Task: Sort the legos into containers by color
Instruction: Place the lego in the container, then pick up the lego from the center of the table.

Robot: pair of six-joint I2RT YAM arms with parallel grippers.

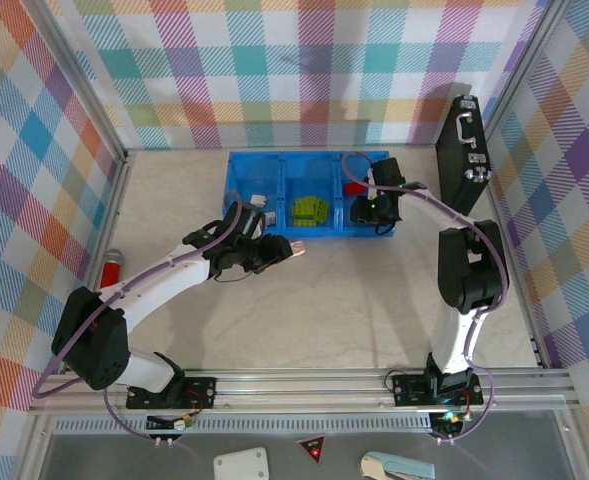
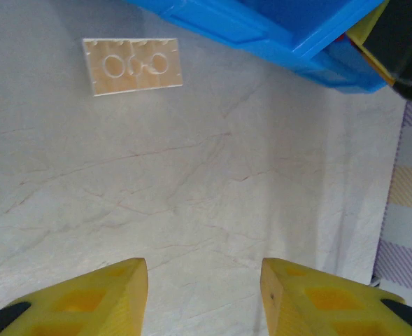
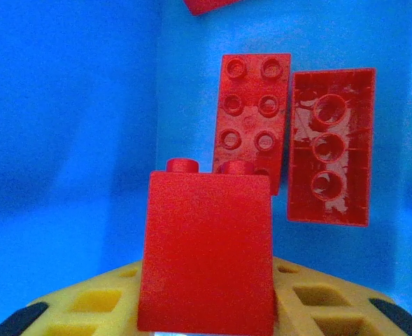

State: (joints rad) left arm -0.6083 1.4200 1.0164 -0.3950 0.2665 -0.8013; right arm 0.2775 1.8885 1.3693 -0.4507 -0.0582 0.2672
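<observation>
The pale, marble-patterned bench [image 1: 374, 300] carries all items. The bright blue rectangular plastic bin [image 1: 274, 158], divided into three square compartments in a row, sits at the middle of the far edge of the bench. The flat black case [image 1: 466, 150] with a metal handle stands on edge at the far right corner. The long red cylinder [image 1: 111, 268] lies at the left edge of the bench.

The left gripper [image 2: 204, 269] hangs over the bench just in front of the near wall of the bin, level with the middle compartment. Its yellow fingers [image 2: 115, 294] stand wide apart with nothing between them.

The right gripper [image 3: 206, 308] sits inside the right-hand compartment of the bin. Its jaws are closed on a red studded plastic brick [image 3: 206, 252], whose studs point away from the fingers.

Brick locations:
- The lime green bricks [image 1: 311, 210] lie clustered in the middle compartment.
- Two more red bricks lie on the floor of the right-hand compartment, just beside each other: one studs up [image 3: 253, 115], one hollow side up [image 3: 329, 147].
- One tan brick [image 2: 132, 65] lies hollow side up on the bench, near the outside of the bin's near wall and well apart from the left fingers
</observation>
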